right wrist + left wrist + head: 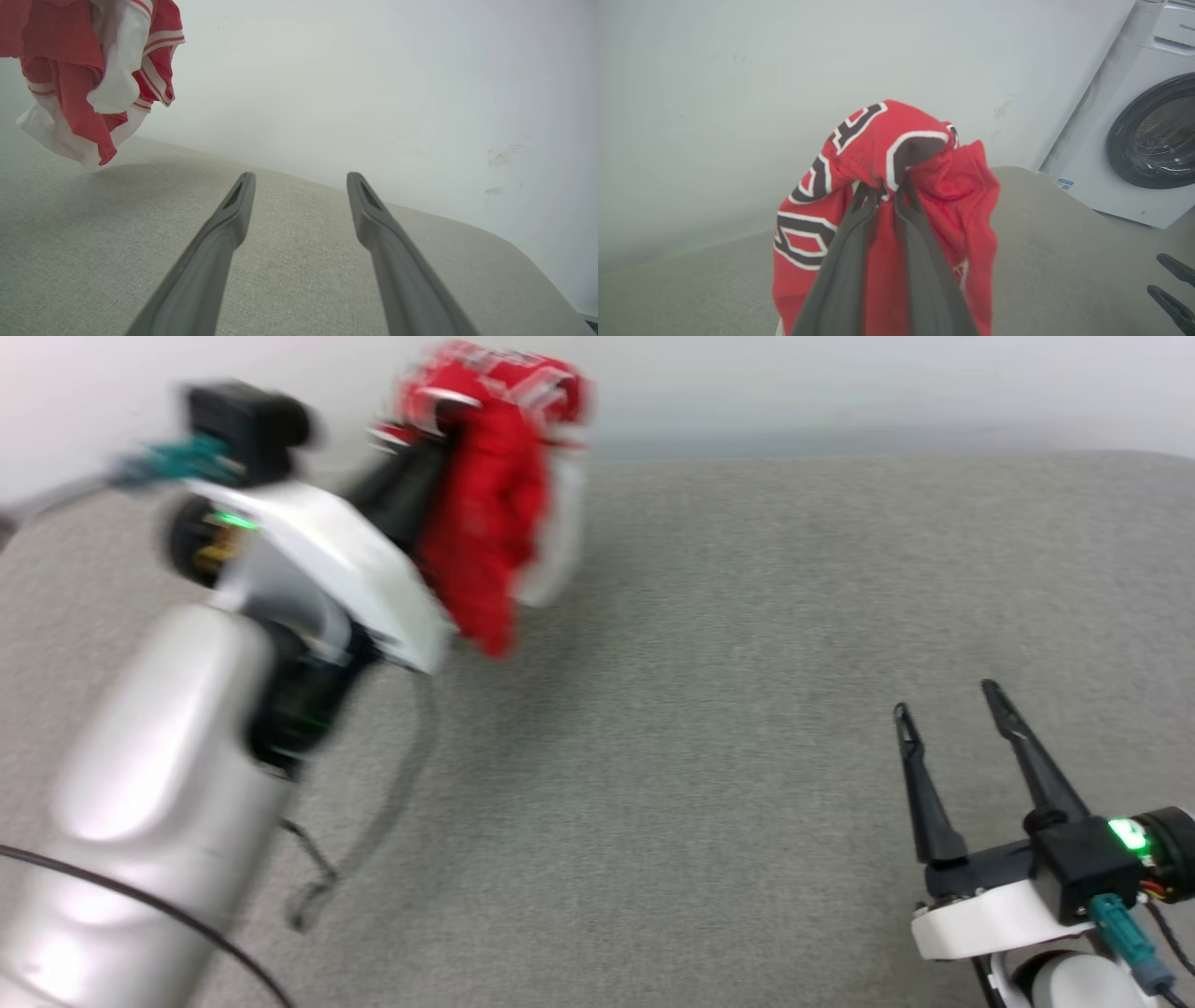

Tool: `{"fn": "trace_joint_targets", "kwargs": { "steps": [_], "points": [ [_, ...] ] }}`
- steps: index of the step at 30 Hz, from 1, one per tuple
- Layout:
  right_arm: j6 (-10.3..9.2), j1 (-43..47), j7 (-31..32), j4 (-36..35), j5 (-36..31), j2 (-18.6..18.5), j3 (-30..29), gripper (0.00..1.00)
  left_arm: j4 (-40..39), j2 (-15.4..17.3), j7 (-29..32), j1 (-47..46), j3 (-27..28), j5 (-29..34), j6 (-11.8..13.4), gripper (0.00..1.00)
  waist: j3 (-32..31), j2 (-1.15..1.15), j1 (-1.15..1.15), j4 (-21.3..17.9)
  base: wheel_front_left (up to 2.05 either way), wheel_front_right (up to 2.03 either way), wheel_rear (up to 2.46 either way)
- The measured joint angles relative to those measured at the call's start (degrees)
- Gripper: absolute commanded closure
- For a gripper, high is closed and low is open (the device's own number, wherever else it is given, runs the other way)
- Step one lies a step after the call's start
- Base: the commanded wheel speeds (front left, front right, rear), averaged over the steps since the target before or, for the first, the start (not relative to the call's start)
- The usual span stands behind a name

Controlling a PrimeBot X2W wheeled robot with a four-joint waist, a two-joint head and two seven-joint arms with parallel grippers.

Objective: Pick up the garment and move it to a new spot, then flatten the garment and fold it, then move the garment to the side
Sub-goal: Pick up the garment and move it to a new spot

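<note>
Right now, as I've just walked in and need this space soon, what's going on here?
The left tool is shut on a bunched red jersey-style shirt with white sleeves and black lettering, holding it above the grey fabric surface. The right tool sits open and apart, holding nothing. Nothing is folded yet.

We see the right pincer (945, 700) with long dark tapered fingers (1036, 765) on a white wrist shell (980, 919), a black block (1083, 863), green light (1128, 835), teal plug (1120, 924) and black cables (1172, 943) behind it, and a glossy silver forearm (140, 775) behind the left pincer (885, 189).
</note>
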Motion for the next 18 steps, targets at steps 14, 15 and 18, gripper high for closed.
{"fn": "trace_joint_targets", "kwargs": {
  "steps": [14,15,18],
  "points": [
    [0.0,-0.1,0.0,-1.0,-0.1,0.2,-2.9,0.0,15.3,-14.8,-12.2,10.0,-16.3,11.0,-0.1,1.0,1.9,0.0,0.0,-7.3,0.0,0.0,0.0],
    [0.0,-0.2,0.0,-1.0,-0.1,0.2,-3.0,0.0,17.0,-15.6,-12.4,10.7,-17.6,11.5,-0.1,0.53,2.1,0.0,0.0,-7.6,0.0,0.0,0.0],
    [0.0,-0.2,0.0,-0.9,-0.1,0.2,-2.8,0.0,21.6,-17.8,-13.7,12.1,-20.1,12.7,-0.8,0.0,2.5,0.0,0.0,-7.9,0.0,0.0,0.0]
  ]
}}
